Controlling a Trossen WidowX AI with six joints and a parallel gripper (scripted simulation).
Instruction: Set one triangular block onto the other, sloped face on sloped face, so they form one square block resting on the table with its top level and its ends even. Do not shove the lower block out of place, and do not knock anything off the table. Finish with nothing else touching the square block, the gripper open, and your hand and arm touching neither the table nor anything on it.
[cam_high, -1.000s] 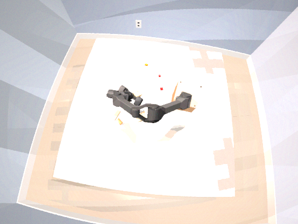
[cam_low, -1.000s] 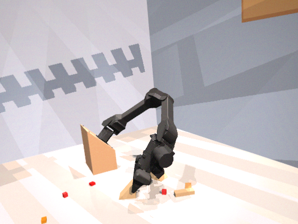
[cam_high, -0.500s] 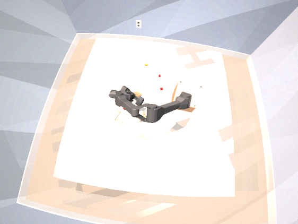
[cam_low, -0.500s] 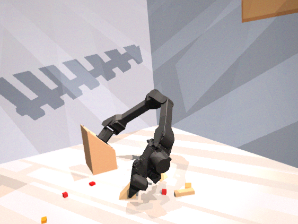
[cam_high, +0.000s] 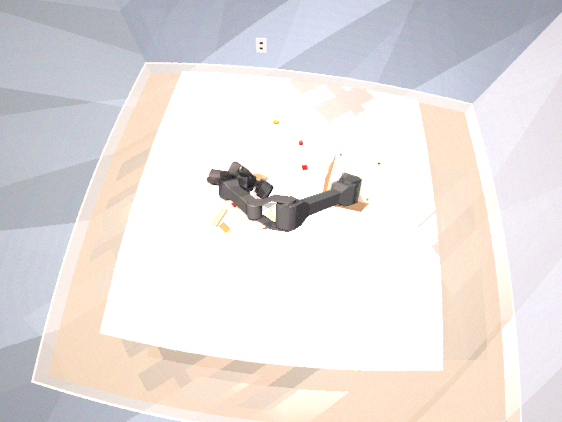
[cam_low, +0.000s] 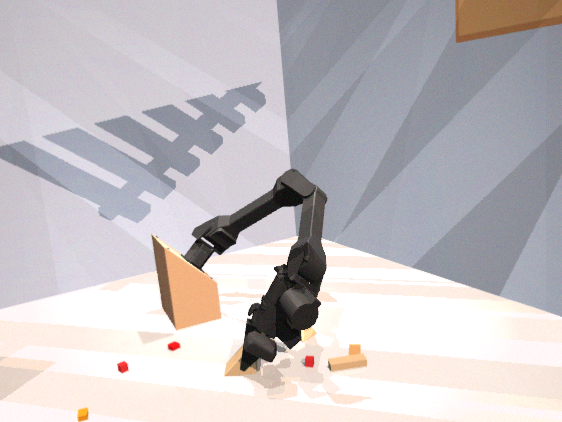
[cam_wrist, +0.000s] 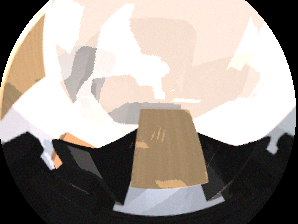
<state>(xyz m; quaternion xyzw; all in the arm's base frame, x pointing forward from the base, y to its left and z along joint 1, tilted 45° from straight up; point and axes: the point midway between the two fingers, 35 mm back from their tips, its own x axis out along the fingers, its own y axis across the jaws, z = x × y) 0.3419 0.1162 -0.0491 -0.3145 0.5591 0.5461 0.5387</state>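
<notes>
One tan triangular block (cam_high: 261, 176) (cam_low: 233, 367) (cam_wrist: 167, 160) stands on the table between the fingers of my gripper (cam_low: 266, 358). In the wrist view both black fingers lie against its sides, so the gripper is shut on it. In the exterior view the near finger covers part of it, and its sloped end shows to the left. The second triangular block (cam_low: 308, 334) (cam_wrist: 25, 65) stands apart from it, mostly hidden behind my arm in the exterior view and cut off at the left edge of the wrist view.
A large slanted wooden block (cam_high: 329, 174) (cam_low: 192, 300) stands by the arm's base. A red cube (cam_low: 309, 361), a long tan block (cam_high: 219, 217) (cam_low: 347, 362) and a small tan block (cam_low: 355, 348) lie near the hand. Two red cubes (cam_low: 173, 345) (cam_low: 123, 367) and an orange one (cam_low: 83, 414) lie farther off.
</notes>
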